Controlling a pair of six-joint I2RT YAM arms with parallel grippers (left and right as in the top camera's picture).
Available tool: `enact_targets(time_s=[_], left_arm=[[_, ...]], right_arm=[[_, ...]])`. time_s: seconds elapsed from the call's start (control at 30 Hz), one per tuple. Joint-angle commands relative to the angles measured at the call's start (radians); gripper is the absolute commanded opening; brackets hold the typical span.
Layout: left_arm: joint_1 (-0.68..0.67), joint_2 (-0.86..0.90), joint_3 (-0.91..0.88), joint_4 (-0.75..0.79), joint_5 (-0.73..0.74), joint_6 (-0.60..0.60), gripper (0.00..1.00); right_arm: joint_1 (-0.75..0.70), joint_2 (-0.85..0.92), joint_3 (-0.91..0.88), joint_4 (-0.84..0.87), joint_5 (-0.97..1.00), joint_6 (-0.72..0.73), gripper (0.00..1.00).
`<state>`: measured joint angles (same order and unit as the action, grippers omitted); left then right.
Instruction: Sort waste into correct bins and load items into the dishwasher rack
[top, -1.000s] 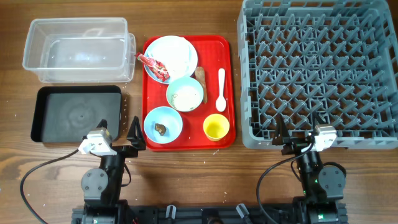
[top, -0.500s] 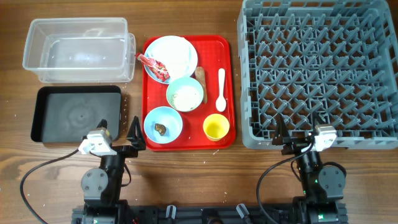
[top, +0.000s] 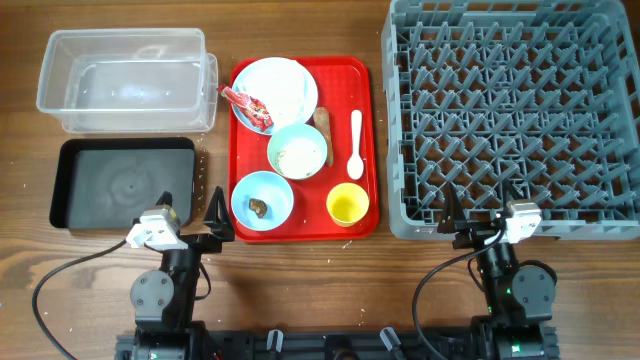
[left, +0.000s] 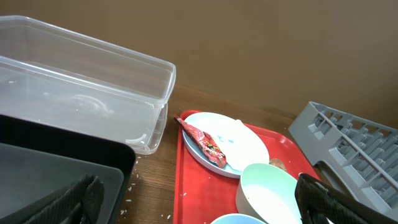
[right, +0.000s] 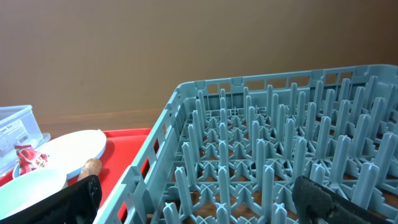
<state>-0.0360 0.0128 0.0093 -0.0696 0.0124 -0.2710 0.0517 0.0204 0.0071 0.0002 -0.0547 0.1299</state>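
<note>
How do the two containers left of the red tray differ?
The clear tub is see-through with tall walls; the black tray is opaque and shallower. In the overhead view the clear tub lies higher, the black tray directly below it. Both are rectangular, similar in footprint, and look empty.

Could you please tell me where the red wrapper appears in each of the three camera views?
Overhead: wrapper on the left edge of the plate, upper left of the tray.
Left wrist: wrapper near centre, on the left rim of the plate.
Right wrist: wrapper low at the far left, beside the plate.
Shared landmark: the plate.
</note>
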Motion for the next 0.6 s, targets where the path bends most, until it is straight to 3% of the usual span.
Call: enact_targets(time_s=[0.0, 0.57], left_arm=[[0.008, -0.010, -0.004, -0.006, -0.002, 0.002, 1.00], [0.008, -0.010, -0.004, -0.006, -0.002, 0.002, 1.00]], right_arm=[[0.008, -0.006, -0.002, 0.003, 0.010, 0.003, 1.00], [0.008, -0.006, -0.002, 0.003, 0.010, 0.003, 1.00]])
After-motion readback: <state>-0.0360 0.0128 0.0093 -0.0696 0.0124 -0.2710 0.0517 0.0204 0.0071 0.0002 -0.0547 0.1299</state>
